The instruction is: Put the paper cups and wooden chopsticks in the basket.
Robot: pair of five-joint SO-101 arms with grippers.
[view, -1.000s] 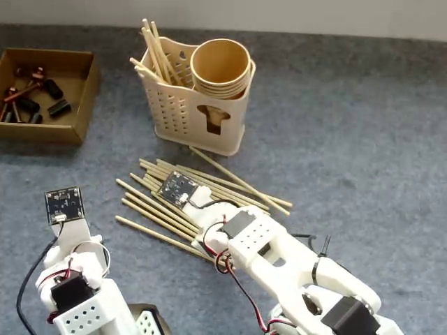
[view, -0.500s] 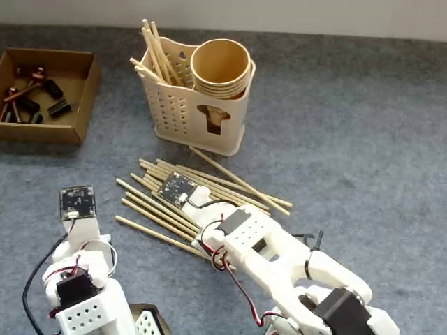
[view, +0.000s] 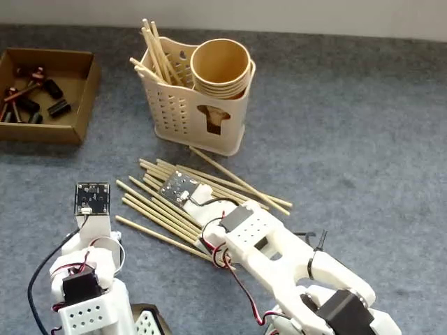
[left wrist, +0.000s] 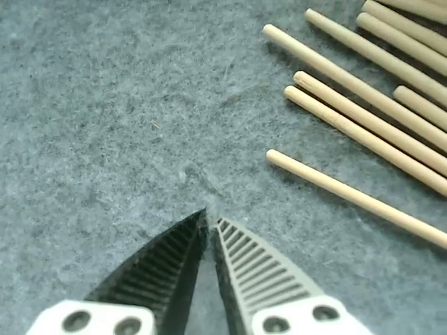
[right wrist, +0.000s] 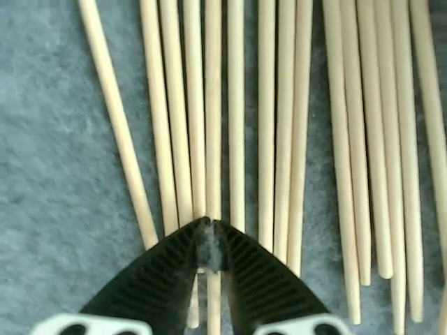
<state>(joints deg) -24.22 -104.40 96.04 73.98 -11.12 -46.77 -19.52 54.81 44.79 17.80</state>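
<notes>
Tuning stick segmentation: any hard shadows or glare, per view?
High view: even, diffuse light; the loose chopsticks cast thin soft shadows on the grey mat, and there is no glare on the paper cups. Left wrist view: a faint shadow along each stick, no hot spots. Right wrist view: sticks evenly lit; the dark right gripper covers part of one.

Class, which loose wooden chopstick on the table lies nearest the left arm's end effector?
The single chopstick lying slightly apart from the pile: its end comes closest to the left end effector, and the others lie farther off.
</notes>
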